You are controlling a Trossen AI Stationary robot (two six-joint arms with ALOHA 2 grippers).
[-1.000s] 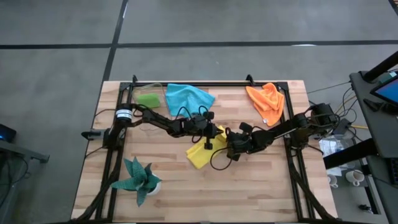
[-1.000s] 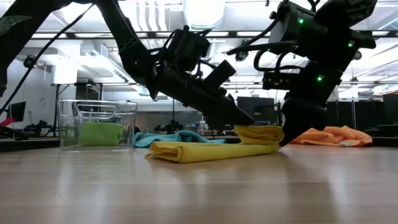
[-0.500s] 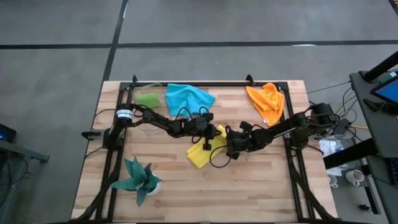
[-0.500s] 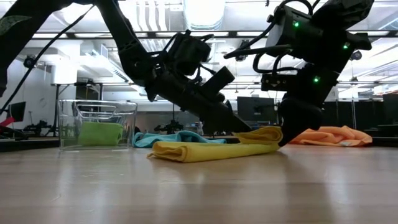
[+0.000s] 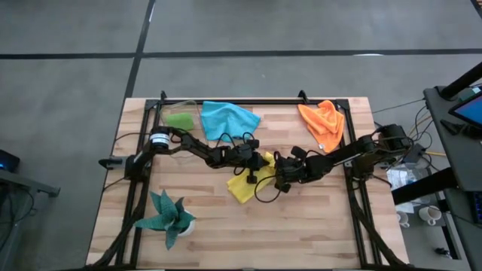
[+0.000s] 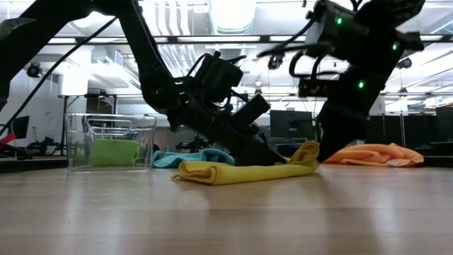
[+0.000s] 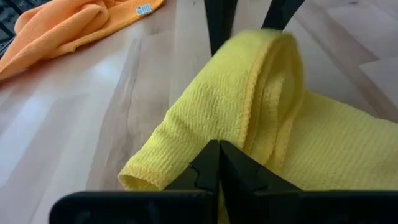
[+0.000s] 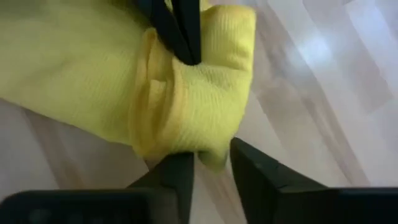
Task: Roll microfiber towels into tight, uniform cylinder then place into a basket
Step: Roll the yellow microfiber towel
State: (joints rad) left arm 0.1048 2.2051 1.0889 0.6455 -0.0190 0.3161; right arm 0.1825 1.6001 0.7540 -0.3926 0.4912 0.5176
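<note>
- I see a wooden table (image 5: 226, 226) with a black frame (image 5: 360, 207) along its sides; the floor around is grey, and the low view shows a large room with ceiling lights behind.
- A plant (image 5: 167, 216) stands near the front left corner of the table.
- The basket (image 6: 111, 141) is at the back left, and the green towel (image 6: 115, 151) lies inside it.
- The blue towel (image 5: 228, 118) lies spread at the back, beside the basket; the orange towel (image 5: 324, 123) lies crumpled at the back right.
- The yellow towel (image 5: 248, 183) is in the middle of the table, partly folded into a long flat shape, and its end toward the right arm is curled up into a thick fold.
- The left gripper (image 7: 216, 163) reaches low from the left side and its fingers are pressed together on that fold of the yellow towel.
- The right gripper (image 8: 211, 163) comes from the right side, and its fingers stand a little apart around the curled end, touching the cloth; I cannot tell if they really grip it.
</note>
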